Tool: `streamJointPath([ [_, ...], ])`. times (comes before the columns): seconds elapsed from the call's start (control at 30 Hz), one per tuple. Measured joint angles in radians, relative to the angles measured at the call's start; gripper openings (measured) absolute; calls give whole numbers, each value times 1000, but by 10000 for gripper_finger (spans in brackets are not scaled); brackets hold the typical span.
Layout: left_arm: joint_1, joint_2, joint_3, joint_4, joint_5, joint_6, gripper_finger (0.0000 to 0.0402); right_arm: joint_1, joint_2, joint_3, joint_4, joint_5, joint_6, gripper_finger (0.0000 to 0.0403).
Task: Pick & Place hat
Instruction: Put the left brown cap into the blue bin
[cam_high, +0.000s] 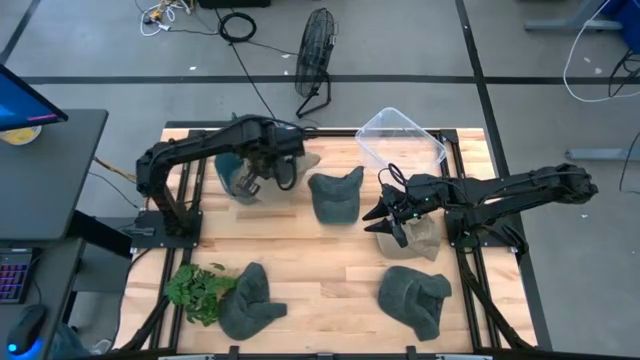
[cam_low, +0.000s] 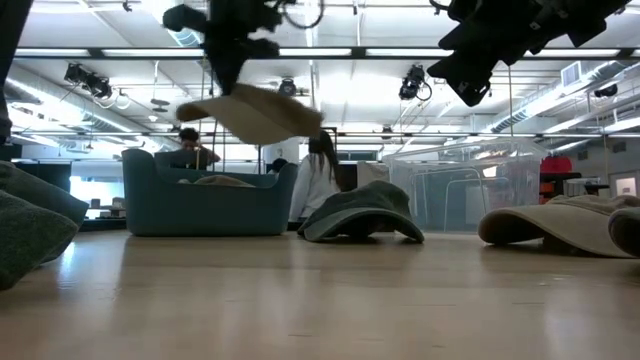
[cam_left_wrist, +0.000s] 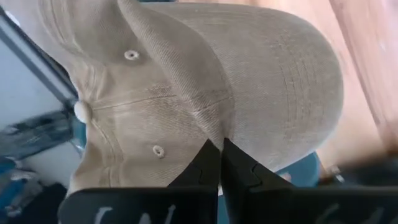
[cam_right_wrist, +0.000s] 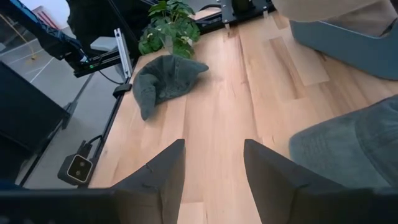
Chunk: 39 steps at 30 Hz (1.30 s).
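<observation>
Left gripper clamped on beige hat, hat lifted clear of table at rear left, right gripper fingers spread, hovering near table centre-right above a second beige hat

A leafy green plant sits at the lower left of the wooden table, while a clear plastic bin rests at its upper right edge. On the grey floor beyond, upper centre, stands a black fan. A blue-lit monitor glows at far left.
</observation>
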Motion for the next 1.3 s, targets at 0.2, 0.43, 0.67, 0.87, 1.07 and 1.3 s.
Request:
streamJointPath([
  [0.2,57,-183,-300,64,2,62,2,0,0,0,0,13,0,168],
  [0.43,165,-377,-527,341,-80,252,2,0,0,0,11,84,0,168],
  [0.67,335,-410,-620,480,-33,459,2,0,0,0,13,113,0,168],
  [0.87,354,-409,-692,454,-9,540,2,0,0,0,14,133,0,168],
  [1.07,323,-410,-694,471,12,554,2,0,0,0,14,158,0,168],
  [1.3,307,-411,-716,467,10,698,2,-1,0,0,14,183,0,168],
])
